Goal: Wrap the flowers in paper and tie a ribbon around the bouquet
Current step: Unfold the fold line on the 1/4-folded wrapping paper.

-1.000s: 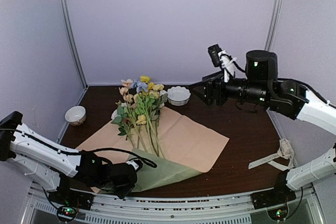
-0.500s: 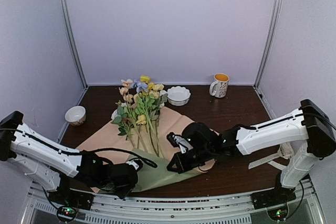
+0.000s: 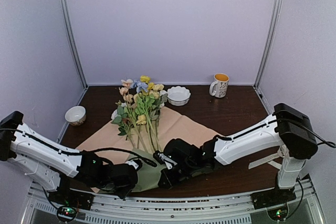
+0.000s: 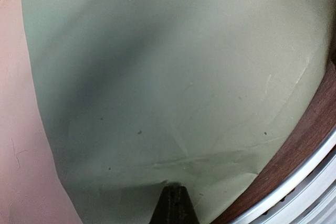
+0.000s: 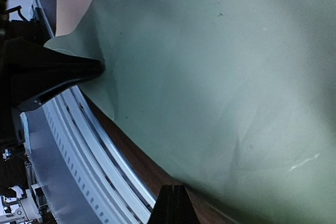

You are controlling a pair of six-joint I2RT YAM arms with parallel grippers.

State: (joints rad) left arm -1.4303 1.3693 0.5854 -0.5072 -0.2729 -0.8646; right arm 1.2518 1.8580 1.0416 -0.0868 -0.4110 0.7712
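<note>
Two clenched pairs, left fingers (image 3: 131,174) and right fingers (image 3: 161,176), sit at the folded near corner of the thin sage-green and peach-tan paper sheet (image 3: 189,140); pastel flowers on long green stems (image 3: 139,103) lie beyond them. Left wrist: the green fold is pinched. Right wrist: shut at its edge (hold unclear). Wrapping looks just begun; next, roll the fold over the stems.

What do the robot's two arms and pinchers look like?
Both arms are white tubes with chunky black joints. A thin black cable loops off the left arm near its wrist. The right arm's cable runs along its forearm. The left gripper and right gripper end in dark, pointed fingers.
</note>
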